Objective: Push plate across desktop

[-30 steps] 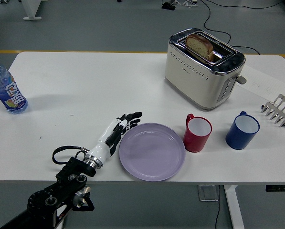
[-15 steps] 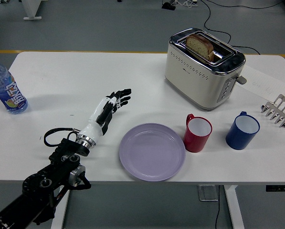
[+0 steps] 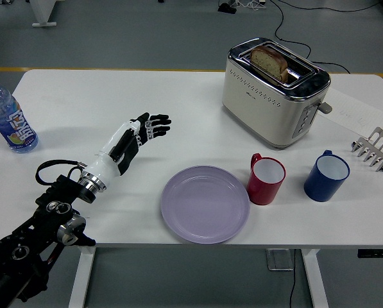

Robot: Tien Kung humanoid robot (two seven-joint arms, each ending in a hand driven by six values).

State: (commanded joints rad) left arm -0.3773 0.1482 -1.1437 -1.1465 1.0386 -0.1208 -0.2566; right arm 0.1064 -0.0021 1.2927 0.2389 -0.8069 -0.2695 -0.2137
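A lilac plate [image 3: 204, 203] lies flat near the table's front edge, just left of a red mug [image 3: 265, 179]. My left hand [image 3: 143, 130] hovers over the table up and to the left of the plate, well apart from it, fingers spread and holding nothing. Its black arm [image 3: 43, 224] comes in from the lower left corner. My right arm does not show.
A cream toaster [image 3: 273, 92] with a bread slice stands at the back right. A blue mug [image 3: 326, 175] sits right of the red one, a metal rack [image 3: 373, 148] at the right edge, a water bottle [image 3: 8, 120] at the far left.
My left hand has drawn back from the plate's left rim, moving up and to the left. The plate stays where it was.
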